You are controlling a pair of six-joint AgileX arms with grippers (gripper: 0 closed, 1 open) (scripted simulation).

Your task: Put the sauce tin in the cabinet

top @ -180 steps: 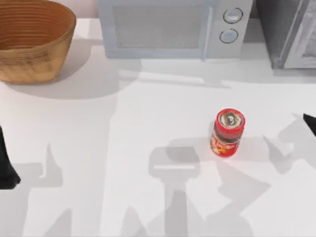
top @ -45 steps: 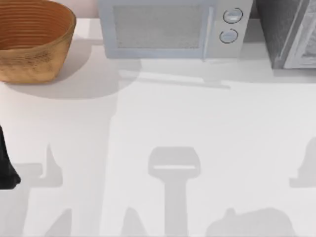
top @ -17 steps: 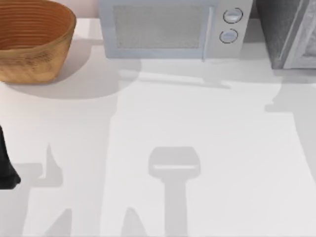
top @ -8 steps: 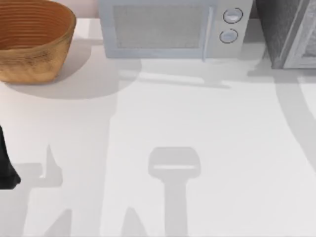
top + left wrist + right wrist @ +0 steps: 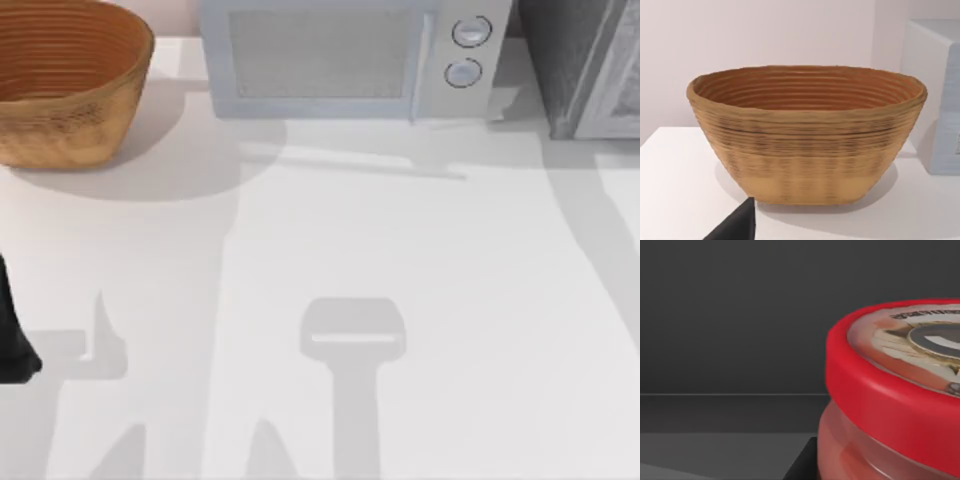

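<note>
The sauce tin (image 5: pixel 890 390), red with a printed silvery top, looms close in the right wrist view and leans slightly. My right gripper (image 5: pixel 875 465) is shut on it, and one dark finger (image 5: pixel 802 462) shows beside its body. Behind the tin lie dark grey flat walls and a floor (image 5: pixel 730 315), which look like the cabinet's inside. In the top view the cabinet (image 5: pixel 570 60) stands at the back right, dark grey and speckled, with a lighter framed door panel (image 5: pixel 620 85). My left arm (image 5: pixel 12 340) is parked at the table's left edge.
A woven brown basket (image 5: pixel 60 90) stands at the back left, also close ahead in the left wrist view as the basket (image 5: pixel 807 145). A white microwave (image 5: pixel 340 55) with two round knobs sits at the back middle. Arm shadows fall across the white table (image 5: pixel 400 250).
The tin stood on the table 10.8 s ago and has been gone from it since 2.7 s ago. The right arm's shadow has swept back toward the cabinet. The left arm has not moved.
</note>
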